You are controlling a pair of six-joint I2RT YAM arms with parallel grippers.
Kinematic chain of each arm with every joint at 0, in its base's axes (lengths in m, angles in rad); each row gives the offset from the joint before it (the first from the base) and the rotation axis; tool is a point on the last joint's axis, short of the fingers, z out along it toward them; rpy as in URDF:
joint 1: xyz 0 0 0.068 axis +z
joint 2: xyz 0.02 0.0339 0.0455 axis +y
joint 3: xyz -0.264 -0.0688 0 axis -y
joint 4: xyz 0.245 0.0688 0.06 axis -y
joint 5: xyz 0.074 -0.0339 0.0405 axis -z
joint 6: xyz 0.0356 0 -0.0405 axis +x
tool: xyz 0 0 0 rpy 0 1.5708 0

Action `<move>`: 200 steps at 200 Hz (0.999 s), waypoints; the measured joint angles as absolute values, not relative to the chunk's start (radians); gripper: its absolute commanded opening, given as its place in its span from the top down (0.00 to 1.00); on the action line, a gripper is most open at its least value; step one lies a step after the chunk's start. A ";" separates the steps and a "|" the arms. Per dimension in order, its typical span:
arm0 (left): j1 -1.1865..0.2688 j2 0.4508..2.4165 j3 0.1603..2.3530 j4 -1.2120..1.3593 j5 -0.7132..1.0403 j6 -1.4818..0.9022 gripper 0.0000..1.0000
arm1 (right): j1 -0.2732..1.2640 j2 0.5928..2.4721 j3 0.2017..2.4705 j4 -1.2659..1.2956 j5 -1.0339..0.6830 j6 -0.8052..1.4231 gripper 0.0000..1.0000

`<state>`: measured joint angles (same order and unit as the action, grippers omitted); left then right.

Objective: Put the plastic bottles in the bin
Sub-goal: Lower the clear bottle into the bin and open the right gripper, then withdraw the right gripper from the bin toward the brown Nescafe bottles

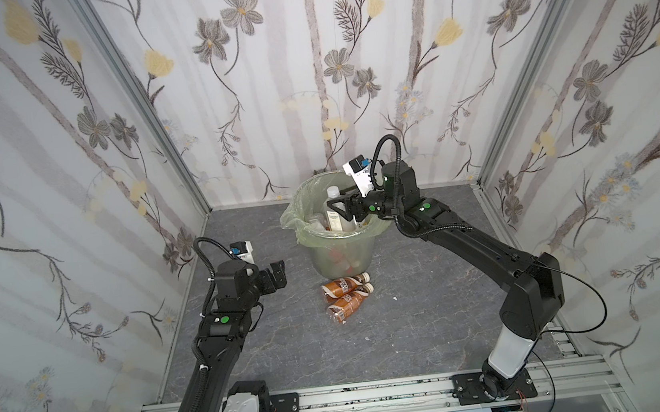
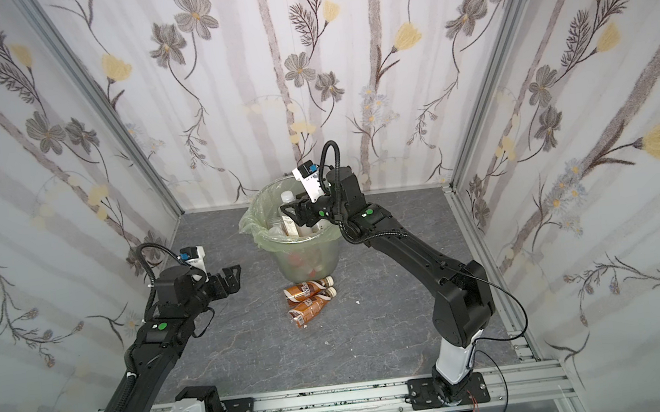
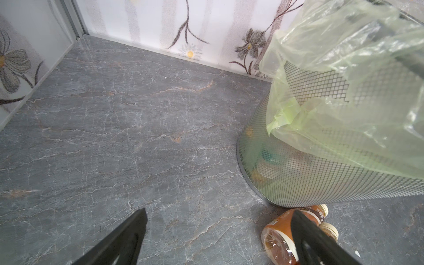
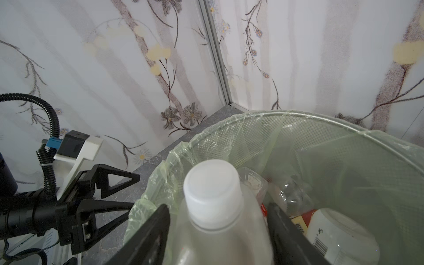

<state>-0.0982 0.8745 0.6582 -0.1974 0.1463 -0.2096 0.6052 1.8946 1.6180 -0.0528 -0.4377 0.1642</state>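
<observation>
Jaws of right gripper (image 4: 218, 206) are flanking clear white-capped plastic bottle (image 4: 213, 183), grip unclear, inside round green-bagged mesh bin (image 1: 342, 258). Wide-apart jaws of left gripper (image 1: 277, 273) are hovering left. 2 brown-labelled plastic bottles (image 1: 345, 287) are lying just nearer.

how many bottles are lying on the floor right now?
2. One brown-labelled bottle lies at the near base of the bin; the other brown-labelled bottle lies beside it, nearer the robot. More could hide behind the bin.

Bottles (image 1: 334, 254) low in the bin (image 1: 338, 237), indistinct
</observation>
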 measured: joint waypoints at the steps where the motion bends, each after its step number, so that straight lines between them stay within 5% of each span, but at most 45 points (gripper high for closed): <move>1: -0.098 0.875 0.658 -0.197 0.146 -0.210 0.01 | 0.606 1.893 1.617 -0.053 -0.437 0.164 0.28; 200: -0.118 0.874 0.641 -0.197 0.300 -0.218 0.06 | 0.555 1.514 1.221 0.001 -0.221 0.138 0.17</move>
